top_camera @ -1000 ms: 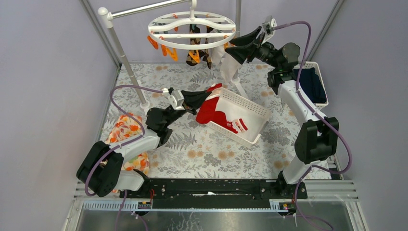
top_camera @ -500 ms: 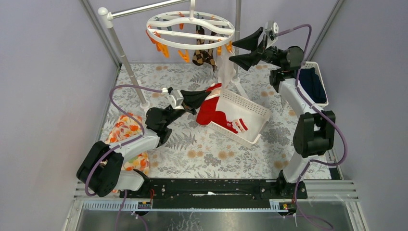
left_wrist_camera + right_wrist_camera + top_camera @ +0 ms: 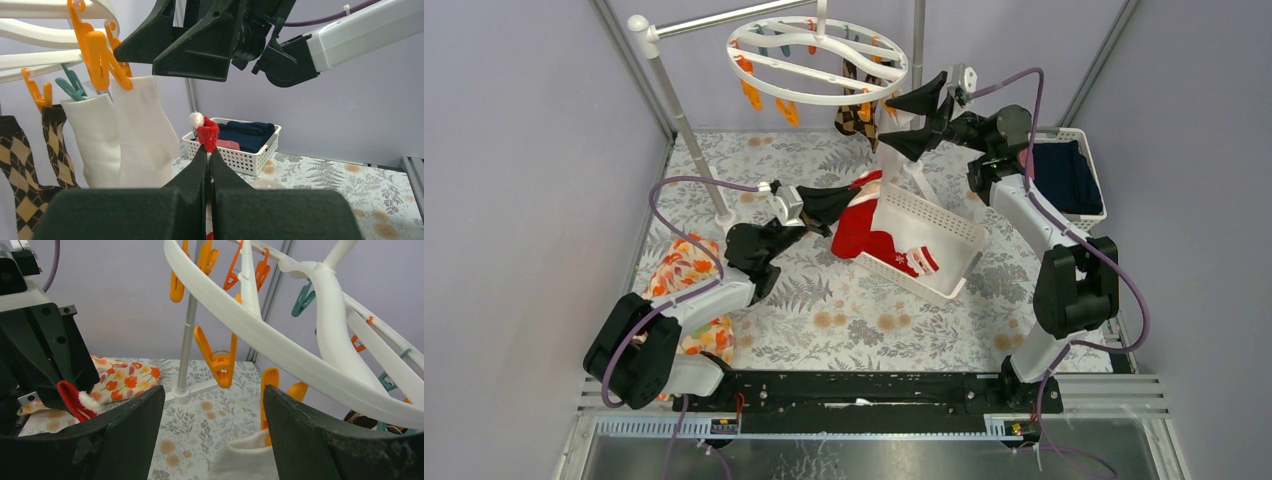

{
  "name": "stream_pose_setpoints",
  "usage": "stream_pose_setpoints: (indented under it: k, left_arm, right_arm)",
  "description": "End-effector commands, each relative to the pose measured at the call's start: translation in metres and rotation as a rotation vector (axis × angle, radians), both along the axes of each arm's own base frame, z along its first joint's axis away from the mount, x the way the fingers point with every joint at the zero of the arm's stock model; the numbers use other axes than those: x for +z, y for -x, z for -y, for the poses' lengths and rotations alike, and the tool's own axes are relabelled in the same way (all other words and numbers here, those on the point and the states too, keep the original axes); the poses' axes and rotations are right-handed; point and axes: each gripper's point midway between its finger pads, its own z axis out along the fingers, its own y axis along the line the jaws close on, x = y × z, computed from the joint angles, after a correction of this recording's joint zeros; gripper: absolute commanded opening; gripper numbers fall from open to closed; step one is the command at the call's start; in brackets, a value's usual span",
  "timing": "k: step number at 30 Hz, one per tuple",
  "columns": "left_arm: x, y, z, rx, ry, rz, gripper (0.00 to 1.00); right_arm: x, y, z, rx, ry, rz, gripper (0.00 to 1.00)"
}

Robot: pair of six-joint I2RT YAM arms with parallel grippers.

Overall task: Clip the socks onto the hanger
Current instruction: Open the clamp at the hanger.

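Red sock (image 3: 207,135) in left gripper (image 3: 209,150); right gripper (image 3: 884,131) raised, agape, beside hanger (image 3: 824,100).

The right gripper (image 3: 884,130) has let go of the whitish sock (image 3: 145,135); the hanger (image 3: 824,100) has swung left.

Centre of the overhead view: white slatted basket (image 3: 936,222), set askew on the fern-print surface (image 3: 824,315). Right edge: smaller white basket (image 3: 1097,190), holds folded navy clothes (image 3: 1069,175), with a pink piece (image 3: 227,144) at their edge in the left wrist view. Lower left: orange floral cloth (image 3: 682,278), bunched on the surface. Upper left: grey pole (image 3: 682,125), rises from a footed base and carries a crossbar at its top.
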Motion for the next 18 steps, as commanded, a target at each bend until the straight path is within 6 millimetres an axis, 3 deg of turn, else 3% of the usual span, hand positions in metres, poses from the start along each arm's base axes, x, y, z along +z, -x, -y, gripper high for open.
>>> stream_pose_setpoints:
  k: [1,8,18]
  left_arm:
    - [0.004,0.000,-0.008,0.021,0.015,0.039,0.00]
    - [0.002,-0.003,-0.016,0.039,0.018,0.037,0.00]
    - [0.003,-0.003,-0.019,0.040,0.027,0.037,0.00]
  right_arm:
    - [0.029,0.014,-0.007,-0.046,-0.061,0.139,0.80]
    - [0.040,0.011,-0.012,-0.114,-0.109,0.158,0.81]
    - [0.038,0.016,-0.028,-0.062,-0.101,0.131,0.77]
